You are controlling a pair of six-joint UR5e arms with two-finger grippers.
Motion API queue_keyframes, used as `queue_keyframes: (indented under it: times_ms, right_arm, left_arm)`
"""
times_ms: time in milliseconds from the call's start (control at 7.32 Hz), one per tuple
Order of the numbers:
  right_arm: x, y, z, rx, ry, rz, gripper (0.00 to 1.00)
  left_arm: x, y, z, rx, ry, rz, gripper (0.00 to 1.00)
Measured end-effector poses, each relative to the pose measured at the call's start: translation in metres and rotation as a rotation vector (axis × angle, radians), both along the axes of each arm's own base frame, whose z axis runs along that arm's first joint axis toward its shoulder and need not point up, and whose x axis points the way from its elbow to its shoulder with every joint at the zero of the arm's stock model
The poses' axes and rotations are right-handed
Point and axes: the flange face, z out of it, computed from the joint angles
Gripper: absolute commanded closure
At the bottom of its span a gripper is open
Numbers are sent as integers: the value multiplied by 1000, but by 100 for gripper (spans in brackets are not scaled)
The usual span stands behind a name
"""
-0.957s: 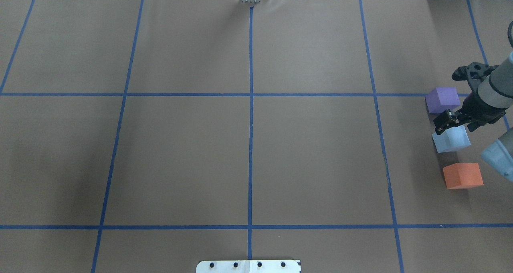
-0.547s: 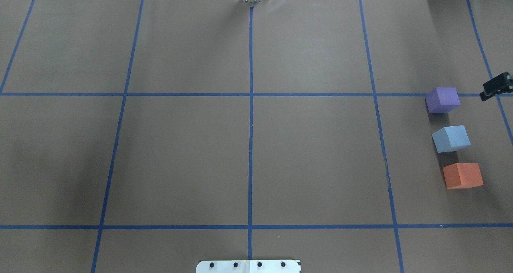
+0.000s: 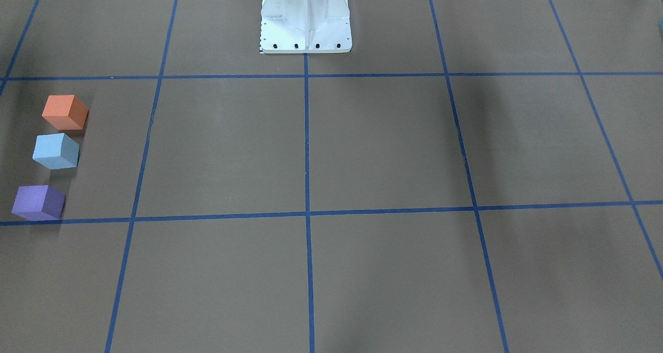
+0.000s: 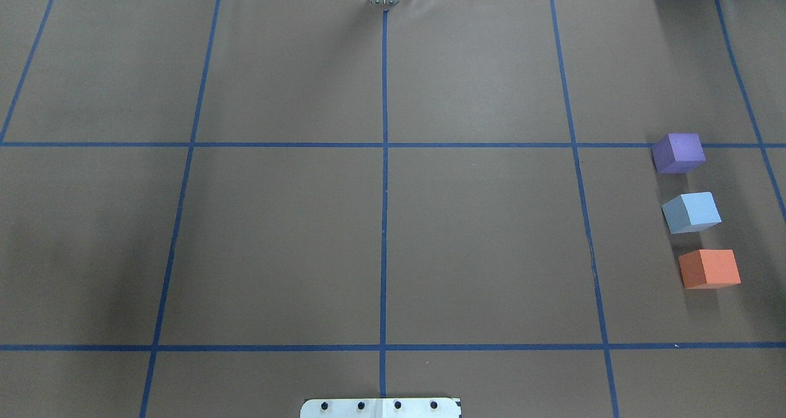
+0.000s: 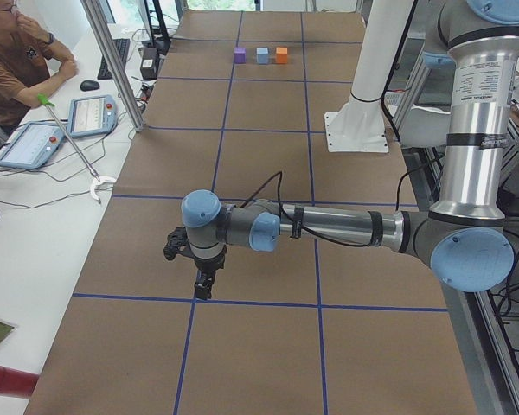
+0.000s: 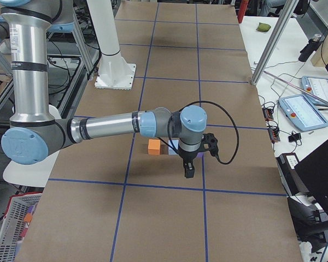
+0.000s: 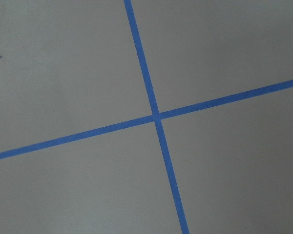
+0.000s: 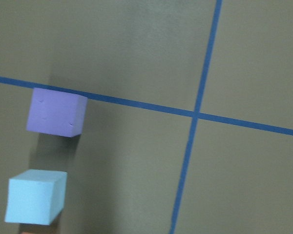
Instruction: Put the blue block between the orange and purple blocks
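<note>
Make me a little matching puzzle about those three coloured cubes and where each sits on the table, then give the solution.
Things:
1. purple block
2. blue block
3. orange block

Places:
A. middle of the row
B. row end nearest the robot's base
C. row end beside a blue tape line

Pairs: 1-C, 2-A, 3-B.

Near, large right arm (image 6: 109, 126): elbow at the left edge, forearm reaching across to frame centre. The right end effector (image 6: 189, 170) points down over the brown worktop (image 6: 169, 224), just above a blue tape line (image 6: 153, 186); finger spacing unreadable. The orange block (image 6: 154, 147) sits mid-frame. The blue block (image 6: 173, 145) is just right of it, partly behind the wrist. A black cable (image 6: 230, 125) loops off the wrist. White pedestal (image 6: 116, 71) upper left.
</note>
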Motion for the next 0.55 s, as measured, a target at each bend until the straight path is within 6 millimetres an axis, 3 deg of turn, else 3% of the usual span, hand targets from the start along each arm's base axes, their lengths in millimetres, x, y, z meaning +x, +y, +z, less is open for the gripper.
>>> queue_keyframes:
  times_ms: [547]
  right_arm:
    - [11, 31, 43, -67, -35, 12, 0]
  left_arm:
    - [-18, 29, 18, -10, 4, -32, 0]
